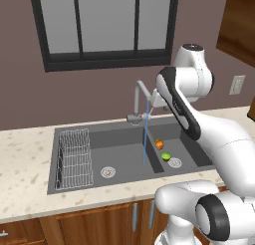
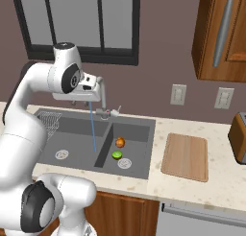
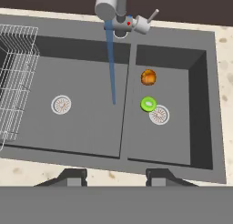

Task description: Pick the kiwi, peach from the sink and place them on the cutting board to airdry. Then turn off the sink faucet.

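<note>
I am hovering high over the sink, my fingers standing parted and holding nothing, so I am getting a clear look down before reaching. The kiwi is lying in the right basin just beside the drain, the peach close behind it. Water is running from the sink faucet into the left basin. The cutting board is waiting bare on the worktop to the sink's right

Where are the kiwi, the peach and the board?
kiwi point(image 3: 148, 104), hand view, its green top.
peach point(image 3: 148, 77), hand view, its orange middle.
board point(image 2: 185, 156), right base view, its bare middle.
</note>
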Robot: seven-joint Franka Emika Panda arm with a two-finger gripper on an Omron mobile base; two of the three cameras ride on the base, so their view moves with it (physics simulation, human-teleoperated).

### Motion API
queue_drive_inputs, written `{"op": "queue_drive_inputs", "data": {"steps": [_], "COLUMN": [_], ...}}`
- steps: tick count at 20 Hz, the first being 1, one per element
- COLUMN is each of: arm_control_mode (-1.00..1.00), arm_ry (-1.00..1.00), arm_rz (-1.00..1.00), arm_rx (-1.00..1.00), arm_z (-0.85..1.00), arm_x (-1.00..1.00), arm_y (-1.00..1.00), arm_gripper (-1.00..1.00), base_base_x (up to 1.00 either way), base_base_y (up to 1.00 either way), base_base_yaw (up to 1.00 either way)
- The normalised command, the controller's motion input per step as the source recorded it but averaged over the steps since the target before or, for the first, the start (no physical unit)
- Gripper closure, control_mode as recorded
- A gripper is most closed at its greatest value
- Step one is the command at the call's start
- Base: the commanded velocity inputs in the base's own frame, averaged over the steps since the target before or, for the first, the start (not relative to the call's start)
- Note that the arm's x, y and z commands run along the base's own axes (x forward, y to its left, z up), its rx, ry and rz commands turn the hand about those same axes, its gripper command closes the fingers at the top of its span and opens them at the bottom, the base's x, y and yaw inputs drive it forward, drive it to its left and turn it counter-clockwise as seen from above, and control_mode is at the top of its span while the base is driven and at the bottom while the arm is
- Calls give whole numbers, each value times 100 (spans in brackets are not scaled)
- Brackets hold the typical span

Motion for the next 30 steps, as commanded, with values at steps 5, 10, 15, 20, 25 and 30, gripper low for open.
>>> {"op": "queue_drive_inputs", "data": {"steps": [5, 10, 15, 20, 25, 30], "arm_control_mode": [-100, -100, -100, -100, -100, -100], "arm_ry": [-1, -2, 0, 1, 9, 3], "arm_rz": [0, -1, -6, -5, -1, 0], "arm_rx": [0, -1, 0, 0, 1, 0], "arm_z": [0, 0, -1, -9, -6, -18], "arm_x": [-2, -16, -25, -4, -1, 0], "arm_y": [0, 7, 0, -16, -30, -32], "arm_gripper": [-100, -100, -100, -100, -100, -100], "base_base_x": [0, 0, 0, 0, 0, 0], "base_base_y": [0, 0, 0, 0, 0, 0], "base_base_yaw": [0, 0, 0, 0, 0, 0]}}
